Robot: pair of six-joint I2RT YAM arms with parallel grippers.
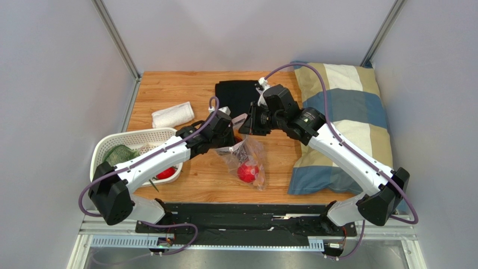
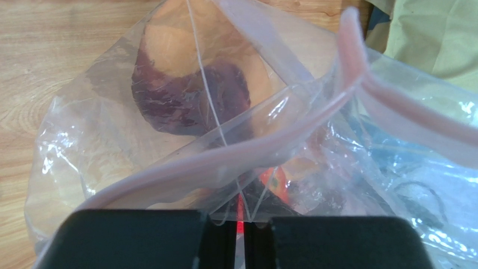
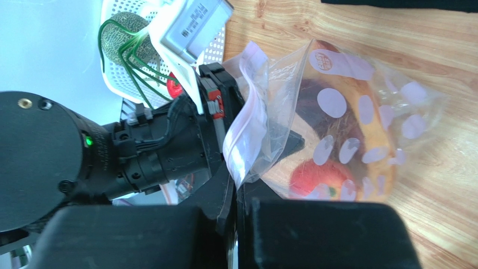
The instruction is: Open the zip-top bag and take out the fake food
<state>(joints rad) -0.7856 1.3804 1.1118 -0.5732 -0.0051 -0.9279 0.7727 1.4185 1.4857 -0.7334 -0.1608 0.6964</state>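
Note:
The zip-top bag (image 1: 251, 152) hangs between my two grippers over the middle of the table, its bottom resting on the wood. One red round fruit (image 1: 247, 172) lies inside it and also shows in the right wrist view (image 3: 312, 176). My left gripper (image 1: 231, 136) is shut on one side of the bag's mouth (image 2: 240, 221), just under the pinkish zip strip (image 2: 224, 159). My right gripper (image 1: 247, 124) is shut on the other side (image 3: 238, 196). The two zip strips stand apart. A green netted melon (image 1: 120, 153) and a second red fruit (image 1: 165, 173) lie in the white basket.
The white perforated basket (image 1: 143, 136) sits at the left under my left arm. A rolled white towel (image 1: 172, 115) lies behind it. A folded black cloth (image 1: 237, 92) lies at the back centre. A plaid pillow (image 1: 348, 120) covers the right side.

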